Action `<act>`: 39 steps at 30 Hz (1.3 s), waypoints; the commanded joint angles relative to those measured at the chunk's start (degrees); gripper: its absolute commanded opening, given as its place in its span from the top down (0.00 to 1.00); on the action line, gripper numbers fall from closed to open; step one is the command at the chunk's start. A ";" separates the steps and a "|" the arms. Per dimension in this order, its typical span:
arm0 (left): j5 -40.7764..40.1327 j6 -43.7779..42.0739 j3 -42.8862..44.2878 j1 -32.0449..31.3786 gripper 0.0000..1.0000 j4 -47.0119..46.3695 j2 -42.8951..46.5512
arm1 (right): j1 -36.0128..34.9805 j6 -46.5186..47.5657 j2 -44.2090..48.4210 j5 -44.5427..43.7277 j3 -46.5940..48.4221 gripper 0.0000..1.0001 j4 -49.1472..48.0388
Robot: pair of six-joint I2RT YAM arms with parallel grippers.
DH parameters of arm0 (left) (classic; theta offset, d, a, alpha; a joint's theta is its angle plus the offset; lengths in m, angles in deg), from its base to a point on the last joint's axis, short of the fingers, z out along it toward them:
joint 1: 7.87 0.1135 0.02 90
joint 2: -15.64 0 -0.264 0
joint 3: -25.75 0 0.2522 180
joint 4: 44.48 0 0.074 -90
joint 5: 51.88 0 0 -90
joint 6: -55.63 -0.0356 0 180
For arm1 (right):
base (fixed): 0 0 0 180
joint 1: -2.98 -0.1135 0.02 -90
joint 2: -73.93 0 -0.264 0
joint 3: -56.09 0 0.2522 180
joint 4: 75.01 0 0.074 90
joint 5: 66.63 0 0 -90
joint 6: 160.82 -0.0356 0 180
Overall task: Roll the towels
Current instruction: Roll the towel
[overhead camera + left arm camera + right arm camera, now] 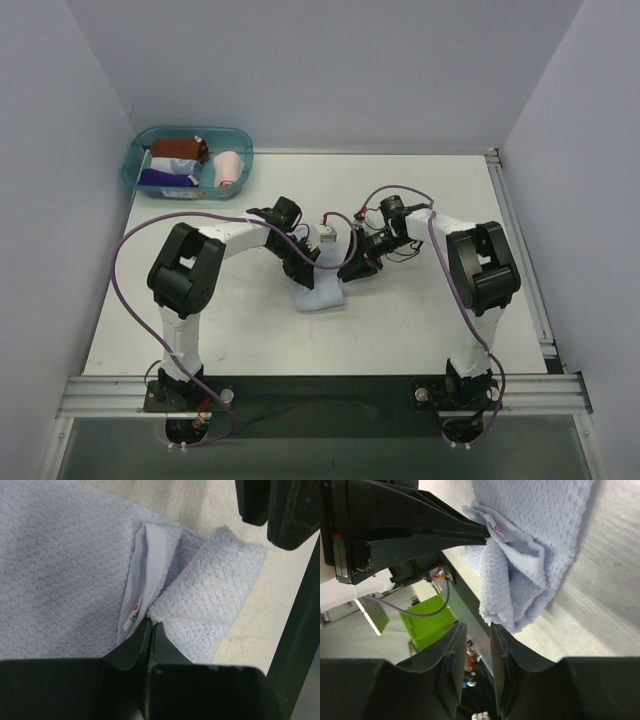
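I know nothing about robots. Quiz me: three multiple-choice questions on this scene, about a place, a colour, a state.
1. The tub sits: A) far left corner; B) far right corner; C) between the arms.
2. The towel outside the tub is: A) pink; B) light blue; C) green.
3. The left gripper is: A) wide open; B) shut on the towel; C) inside the tub.
Answers: 1A, seen far left from above; 2B, its cloth is pale blue; 3B, it pinches the edge.
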State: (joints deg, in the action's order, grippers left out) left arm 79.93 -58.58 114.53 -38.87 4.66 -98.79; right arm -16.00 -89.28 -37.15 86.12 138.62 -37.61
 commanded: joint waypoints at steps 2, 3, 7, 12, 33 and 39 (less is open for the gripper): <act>-0.49 0.74 1.18 0.59 1.00 0.57 -1.23 | -1.67 -8.60 0.61 5.20 -2.41 0.74 -5.77; -0.58 0.74 1.18 0.59 1.00 0.57 -1.32 | -2.11 -10.00 0.70 5.90 -2.59 0.74 -6.93; -0.67 0.74 1.18 0.59 0.99 0.57 -1.23 | -2.81 -16.59 -0.18 7.04 -3.03 0.78 -12.11; -0.67 1.00 0.91 0.86 0.99 0.22 -1.41 | -4.83 -18.72 -4.13 6.87 -3.38 0.83 -14.58; -18.74 -14.19 -21.23 -6.65 0.43 -11.38 30.66 | -6.15 -11.51 -12.66 -9.64 -0.22 0.93 -6.50; -36.78 -15.17 -26.50 -20.05 0.44 -17.79 31.38 | -7.65 -11.60 -11.78 -12.37 0.13 0.94 -4.66</act>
State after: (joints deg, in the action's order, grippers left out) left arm 55.53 -71.26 89.86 -55.75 -7.80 -67.27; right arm -22.80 -100.36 -48.32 83.86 140.00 -50.05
